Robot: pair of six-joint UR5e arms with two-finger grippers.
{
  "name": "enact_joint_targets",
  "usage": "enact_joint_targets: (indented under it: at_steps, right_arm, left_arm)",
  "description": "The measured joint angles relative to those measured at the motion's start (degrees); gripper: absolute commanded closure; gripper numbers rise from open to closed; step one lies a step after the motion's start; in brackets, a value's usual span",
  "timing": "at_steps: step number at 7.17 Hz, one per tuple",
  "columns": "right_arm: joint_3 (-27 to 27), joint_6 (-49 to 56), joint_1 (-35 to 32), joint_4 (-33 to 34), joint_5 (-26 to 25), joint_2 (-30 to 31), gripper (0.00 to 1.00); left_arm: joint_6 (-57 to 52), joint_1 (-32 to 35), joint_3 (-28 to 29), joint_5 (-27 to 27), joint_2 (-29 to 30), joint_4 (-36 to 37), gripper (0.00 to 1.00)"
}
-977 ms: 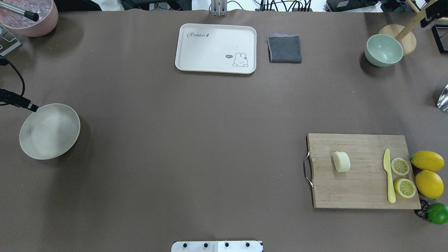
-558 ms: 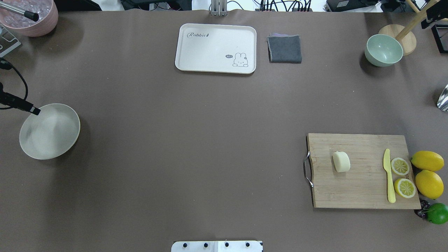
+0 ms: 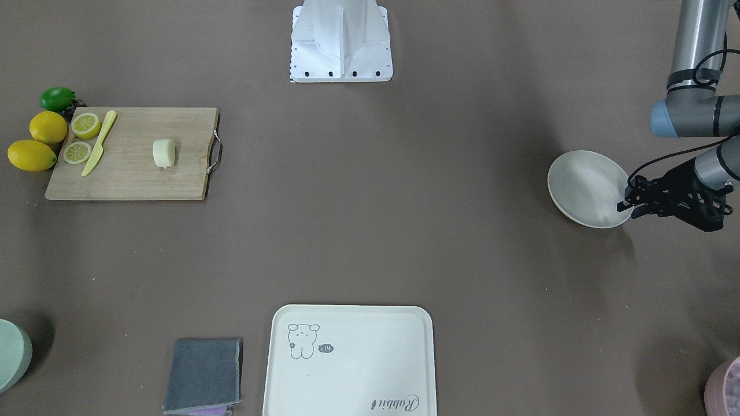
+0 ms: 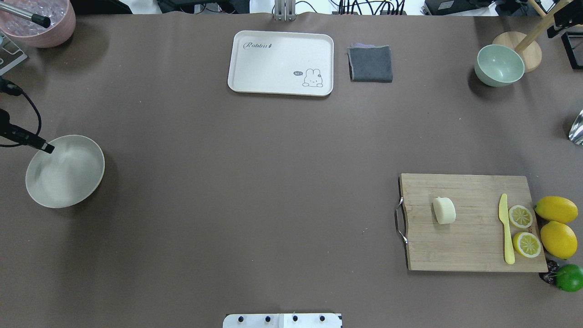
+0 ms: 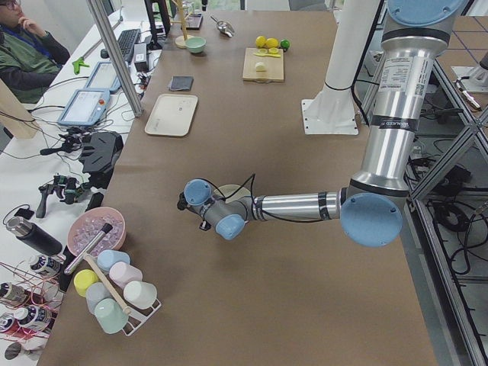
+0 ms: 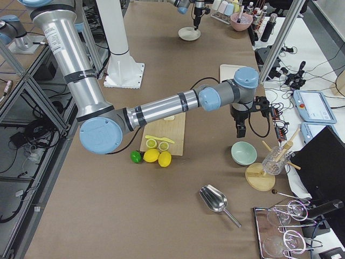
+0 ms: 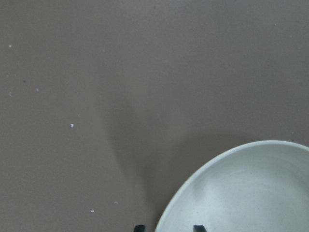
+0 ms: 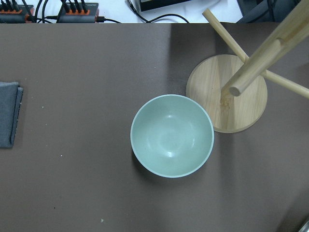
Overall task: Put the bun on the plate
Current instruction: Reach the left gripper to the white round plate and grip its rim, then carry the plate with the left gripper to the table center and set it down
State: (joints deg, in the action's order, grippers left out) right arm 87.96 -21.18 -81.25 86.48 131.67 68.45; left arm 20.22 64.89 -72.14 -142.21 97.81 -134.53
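Observation:
The pale cream bun (image 4: 444, 210) (image 3: 164, 153) lies on a wooden cutting board (image 4: 473, 246) at the right of the table. The round cream plate (image 4: 63, 173) (image 3: 584, 185) (image 7: 251, 193) sits far off at the left, with nothing on it. My left gripper (image 3: 625, 203) (image 4: 48, 148) (image 7: 168, 228) is at the plate's outer rim, closing, with a fingertip on each side of the rim. My right gripper (image 6: 240, 129) hangs above a mint bowl (image 8: 172, 135) at the far right. I cannot tell whether it is open or shut.
On the board lie a yellow knife (image 4: 505, 230) and two lemon halves (image 4: 520, 216). Whole lemons (image 4: 556, 209) and a lime (image 4: 569, 277) sit beside it. A cream tray (image 4: 281, 63), a grey cloth (image 4: 370, 64) and a wooden rack (image 8: 227, 94) are at the back. A pink bowl (image 4: 41, 23) stands far left.
My left gripper has shifted a little toward the robot's side and onto the plate's rim. The bun and the board have not moved.

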Motion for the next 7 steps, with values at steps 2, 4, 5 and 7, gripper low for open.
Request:
enact_joint_targets:
  at_steps: [2,4,5,7]
  right_arm:
    - [0.0,0.0,0.1,0.0,-0.4,-0.2,0.00]
    - [0.2,-0.1,0.4,0.0,-0.4,-0.2,0.00]
    - [0.4,-0.1,0.5,0.0,-0.4,-0.2,0.00]
    - [0.3,0.0,0.8,0.0,-0.5,-0.2,0.00]
  left_arm:
    - [0.0,-0.3,-0.2,-0.1,-0.2,0.0,1.00]
    - [0.1,-0.4,-0.7,-0.6,0.7,0.0,1.00]
    - [0.3,-0.2,-1.4,-1.0,1.5,0.1,1.00]
    - [3.8,0.3,-2.6,-3.4,6.1,0.7,1.00]
